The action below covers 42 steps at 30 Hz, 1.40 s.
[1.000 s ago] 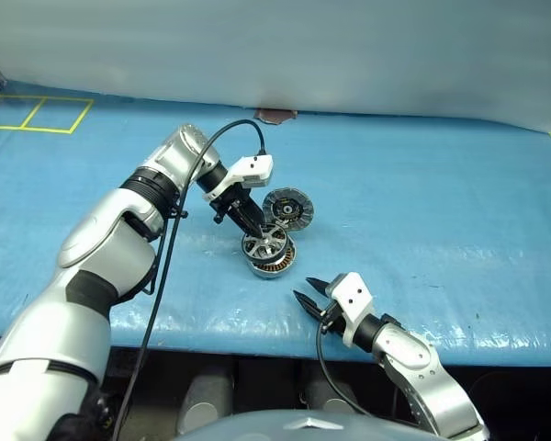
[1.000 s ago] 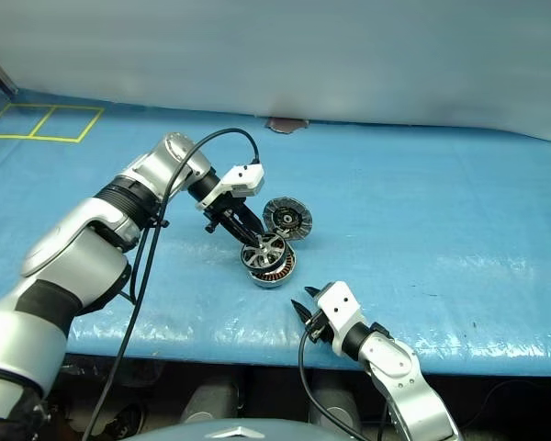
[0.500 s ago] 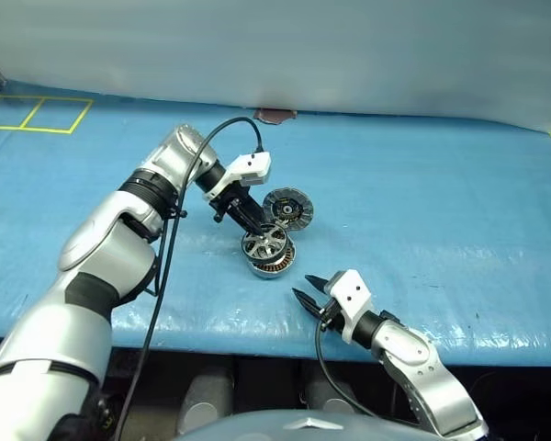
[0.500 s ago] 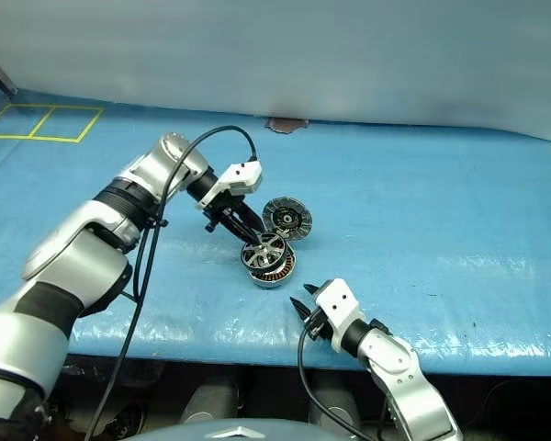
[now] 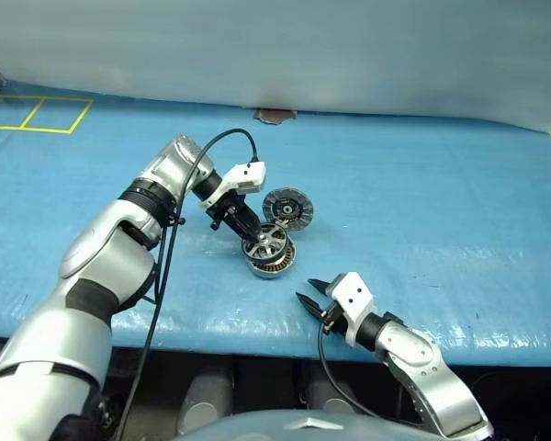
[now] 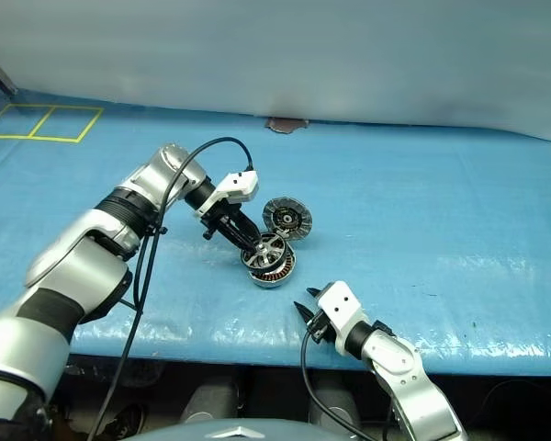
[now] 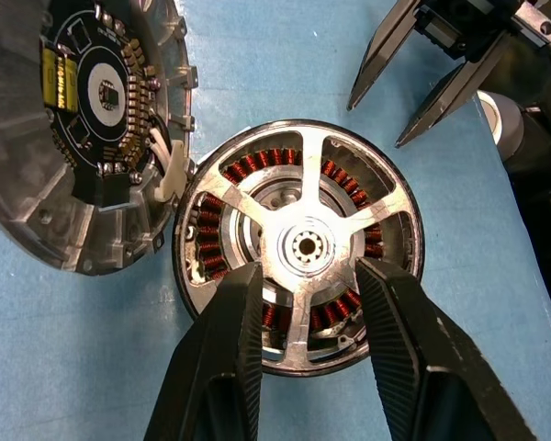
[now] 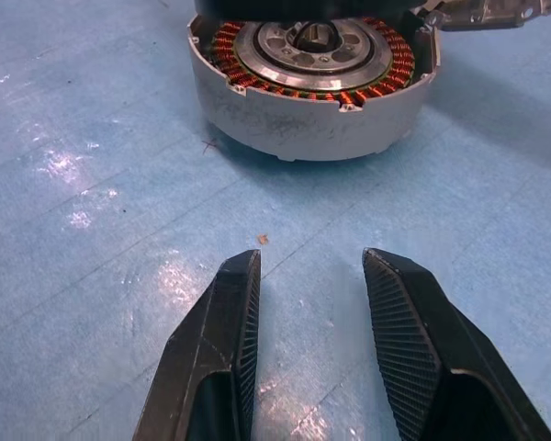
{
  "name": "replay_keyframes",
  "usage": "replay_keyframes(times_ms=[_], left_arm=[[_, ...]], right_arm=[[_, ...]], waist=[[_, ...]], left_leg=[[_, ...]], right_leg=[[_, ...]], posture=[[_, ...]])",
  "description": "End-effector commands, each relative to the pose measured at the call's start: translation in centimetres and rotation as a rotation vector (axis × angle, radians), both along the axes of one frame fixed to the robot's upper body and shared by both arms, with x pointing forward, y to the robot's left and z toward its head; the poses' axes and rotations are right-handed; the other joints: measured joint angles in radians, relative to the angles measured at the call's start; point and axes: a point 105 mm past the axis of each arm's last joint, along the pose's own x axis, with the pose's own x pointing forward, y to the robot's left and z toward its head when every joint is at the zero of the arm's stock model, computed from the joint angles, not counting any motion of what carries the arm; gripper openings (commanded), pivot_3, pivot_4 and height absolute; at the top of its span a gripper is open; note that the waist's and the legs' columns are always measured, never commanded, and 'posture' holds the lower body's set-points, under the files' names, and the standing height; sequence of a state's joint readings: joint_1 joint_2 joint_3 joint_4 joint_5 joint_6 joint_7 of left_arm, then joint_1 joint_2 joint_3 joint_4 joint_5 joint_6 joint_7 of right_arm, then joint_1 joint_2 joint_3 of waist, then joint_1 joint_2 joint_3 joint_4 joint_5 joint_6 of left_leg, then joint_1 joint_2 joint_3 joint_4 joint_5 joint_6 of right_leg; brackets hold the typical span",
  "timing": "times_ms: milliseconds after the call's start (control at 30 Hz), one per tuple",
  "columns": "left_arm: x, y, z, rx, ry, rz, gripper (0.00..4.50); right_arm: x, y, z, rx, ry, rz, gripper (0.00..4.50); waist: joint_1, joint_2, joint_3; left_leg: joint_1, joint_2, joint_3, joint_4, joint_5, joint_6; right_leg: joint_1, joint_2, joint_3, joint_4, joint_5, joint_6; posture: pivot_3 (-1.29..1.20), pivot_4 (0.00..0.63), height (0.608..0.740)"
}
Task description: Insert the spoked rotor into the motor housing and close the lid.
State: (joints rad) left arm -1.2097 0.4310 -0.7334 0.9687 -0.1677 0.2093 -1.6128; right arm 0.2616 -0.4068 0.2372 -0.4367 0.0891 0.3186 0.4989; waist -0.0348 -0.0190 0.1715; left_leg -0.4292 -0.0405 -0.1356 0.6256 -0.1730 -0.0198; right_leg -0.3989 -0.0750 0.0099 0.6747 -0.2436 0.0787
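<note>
On the blue table [image 5: 459, 202], the left gripper [image 7: 305, 276] straddles, without gripping, one spoke of the rotor resting on the motor housing [image 8: 303, 96]; the lid [image 7: 83, 138] lies open beside it. Right gripper [image 8: 310, 317] waits nearby, jaws apart, empty. Tilted, the rotor could jam on the windings.

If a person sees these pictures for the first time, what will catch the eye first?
First, the spoked rotor over the coppery windings of the motor housing, in the middle of the blue table, with the left claw straddling one spoke. The lid lies open beside the housing, joined to its rim. Nearer the table's front edge, the right claw is open, holding nothing.
</note>
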Motion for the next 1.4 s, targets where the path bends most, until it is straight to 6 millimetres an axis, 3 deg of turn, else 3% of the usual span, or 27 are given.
replay_keyframes(times_ms=[33,667,1400], left_arm=[[0.2,-1.2,1.5,-0.063,-0.031,-0.019,1.72],[0.6,0.0,1.3,-0.01,-0.069,-0.007,1.72],[0.7,-0.3,1.9,-0.031,-0.08,-0.006,1.72]], right_arm=[[0.6,-0.4,1.2,-0.001,-0.037,-0.005,1.86],[1.3,-0.4,1.3,-0.024,-0.043,-0.002,1.86],[1.0,-0.6,1.2,-0.027,-0.046,-0.029,1.86]], waist=[[0.001,0.0,0.0],[0.0,0.0,0.0],[-0.001,0.0,0.0]], left_leg=[[0.0,0.0,0.0,0.0,0.0,0.0],[0.0,0.0,0.0,0.0,0.0,0.0],[0.0,0.0,0.0,0.0,0.0,0.0]], right_leg=[[0.0,0.0,0.0,0.0,0.0,0.0],[0.0,0.0,0.0,0.0,0.0,0.0],[0.0,0.0,0.0,0.0,0.0,0.001]], posture=[[0.0,0.15,0.74],[0.0,0.15,0.74],[0.0,0.15,0.74]])
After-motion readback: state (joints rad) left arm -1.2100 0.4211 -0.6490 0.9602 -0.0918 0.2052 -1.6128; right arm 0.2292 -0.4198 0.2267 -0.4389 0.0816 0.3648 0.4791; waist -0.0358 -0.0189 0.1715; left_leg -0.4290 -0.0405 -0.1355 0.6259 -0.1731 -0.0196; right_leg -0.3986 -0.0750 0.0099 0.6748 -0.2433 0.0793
